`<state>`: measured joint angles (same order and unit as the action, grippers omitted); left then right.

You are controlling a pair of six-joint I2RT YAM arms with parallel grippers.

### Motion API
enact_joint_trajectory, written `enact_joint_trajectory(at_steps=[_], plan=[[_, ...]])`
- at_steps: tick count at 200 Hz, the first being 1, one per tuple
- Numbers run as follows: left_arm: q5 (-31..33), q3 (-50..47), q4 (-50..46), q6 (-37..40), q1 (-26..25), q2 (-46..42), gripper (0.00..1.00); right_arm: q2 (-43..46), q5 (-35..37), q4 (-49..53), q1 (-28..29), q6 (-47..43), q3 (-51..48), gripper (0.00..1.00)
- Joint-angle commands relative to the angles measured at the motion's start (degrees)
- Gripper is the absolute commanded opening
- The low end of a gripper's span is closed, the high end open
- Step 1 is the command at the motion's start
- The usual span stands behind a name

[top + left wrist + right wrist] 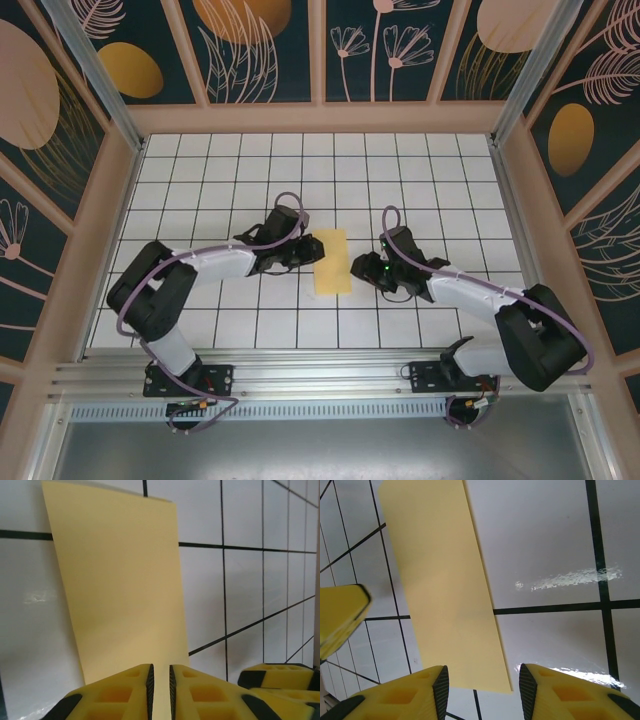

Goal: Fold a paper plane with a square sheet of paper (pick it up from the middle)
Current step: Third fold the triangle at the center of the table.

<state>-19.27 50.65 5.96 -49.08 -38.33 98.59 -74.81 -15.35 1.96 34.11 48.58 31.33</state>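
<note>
Above the sheet's (pixel 117 590) left edge, the left gripper (pixel 161 685) has its jaws nearly together; the right gripper (pixel 482 687), by the right edge, gapes empty. Paper folded in half mid-table: a thin grip could slip, skewing the crease.

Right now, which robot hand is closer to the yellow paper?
Left. The left gripper is nearly closed over the yellow paper's edge; the right gripper sits open just beside its other edge.

Folded yellow sheet (pixel 333 262) flanked: left gripper (pixel 306 251) at 9 o'clock, right gripper (pixel 372 267) at 3; 12 and 6 open.
</note>
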Motion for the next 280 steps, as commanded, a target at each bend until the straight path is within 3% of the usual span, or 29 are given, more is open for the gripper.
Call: enact_joint_trajectory(at_steps=[1, 109, 280], plan=[[-2.08, 1.91, -0.62, 1.07, -0.47, 2.34, 0.2, -1.01, -1.59, -2.45, 0.08, 0.24, 0.25, 0.45], [1.51, 0.45, -1.73, 2.41, -0.58, 4.25, 0.19, -9.14, -2.89, -3.12, 1.73, -0.23, 4.62, 0.47], [1.77, -2.74, -0.52, 3.63, -0.53, 5.74, 0.19, -11.84, -7.82, -10.79, 1.84, 2.57, 2.53, 0.46]])
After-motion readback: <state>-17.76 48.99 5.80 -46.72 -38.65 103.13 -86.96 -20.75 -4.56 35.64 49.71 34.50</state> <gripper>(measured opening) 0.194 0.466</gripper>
